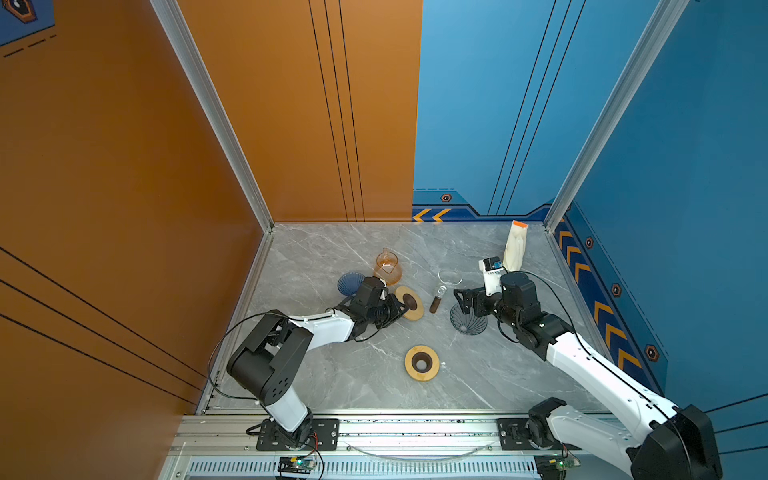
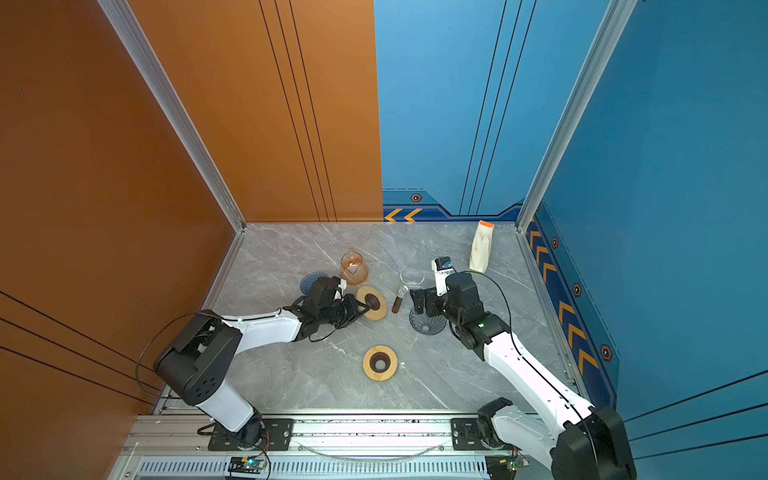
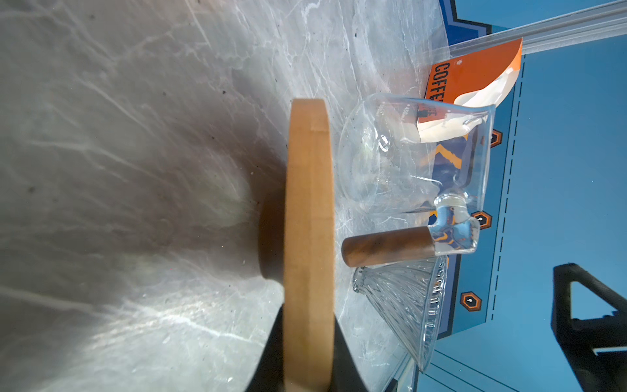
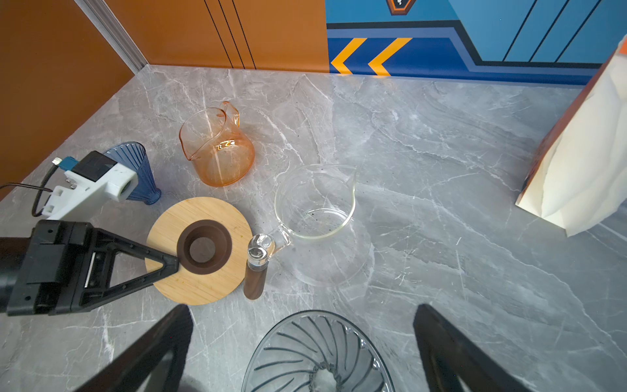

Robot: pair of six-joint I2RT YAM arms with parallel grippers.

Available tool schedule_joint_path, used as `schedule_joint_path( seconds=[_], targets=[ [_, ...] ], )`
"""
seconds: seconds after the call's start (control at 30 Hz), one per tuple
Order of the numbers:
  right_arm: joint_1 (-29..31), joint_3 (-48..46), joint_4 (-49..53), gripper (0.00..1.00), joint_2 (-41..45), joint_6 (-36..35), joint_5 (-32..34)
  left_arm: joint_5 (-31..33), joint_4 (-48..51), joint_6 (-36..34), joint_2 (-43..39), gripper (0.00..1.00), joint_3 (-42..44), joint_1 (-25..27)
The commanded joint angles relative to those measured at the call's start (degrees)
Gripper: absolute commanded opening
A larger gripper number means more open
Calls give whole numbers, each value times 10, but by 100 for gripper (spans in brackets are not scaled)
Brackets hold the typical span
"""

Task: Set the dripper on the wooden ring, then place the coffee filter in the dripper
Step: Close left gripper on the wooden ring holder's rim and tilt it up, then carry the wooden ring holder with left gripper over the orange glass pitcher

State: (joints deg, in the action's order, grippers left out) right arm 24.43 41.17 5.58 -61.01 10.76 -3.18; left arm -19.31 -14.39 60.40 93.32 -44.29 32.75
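Note:
The coffee filter pack (image 1: 515,247) (image 4: 583,169), white with an orange top, stands at the back right. A grey ribbed dripper (image 1: 468,318) (image 4: 317,353) sits right of centre. My right gripper (image 1: 466,300) (image 4: 303,315) hangs open just above its far rim, with nothing between the fingers. My left gripper (image 1: 403,308) (image 3: 308,339) is shut on the near edge of a wooden disc (image 1: 417,311) (image 3: 308,203) with a brown ring; one finger lies on top of the disc and one under it. A blue dripper (image 1: 348,282) stands behind the left wrist.
A clear glass carafe (image 1: 450,276) with a wooden handle (image 1: 434,306) lies between the disc and the grey dripper. An orange glass pitcher (image 1: 387,266) stands behind the disc. A second wooden disc (image 1: 411,365) lies nearer the front. Walls close the left, back and right.

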Motion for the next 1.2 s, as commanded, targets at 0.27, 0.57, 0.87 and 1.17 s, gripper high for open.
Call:
schedule_joint_path(
  seconds=[0.27, 0.57, 0.87, 1.17],
  targets=[
    [8, -5, -14, 100, 18, -5, 10, 21, 208, -167, -89, 0, -105, 11],
    [20, 30, 11, 100, 2, -8, 21, 18, 322, -231, -107, 0, -194, -3],
    [36, 54, 10, 100, -21, -12, 10, -31, 350, -255, -100, 0, -257, -67],
    [55, 92, 13, 100, -64, -22, 8, -96, 343, -265, -54, 0, -308, -145]
  ],
)
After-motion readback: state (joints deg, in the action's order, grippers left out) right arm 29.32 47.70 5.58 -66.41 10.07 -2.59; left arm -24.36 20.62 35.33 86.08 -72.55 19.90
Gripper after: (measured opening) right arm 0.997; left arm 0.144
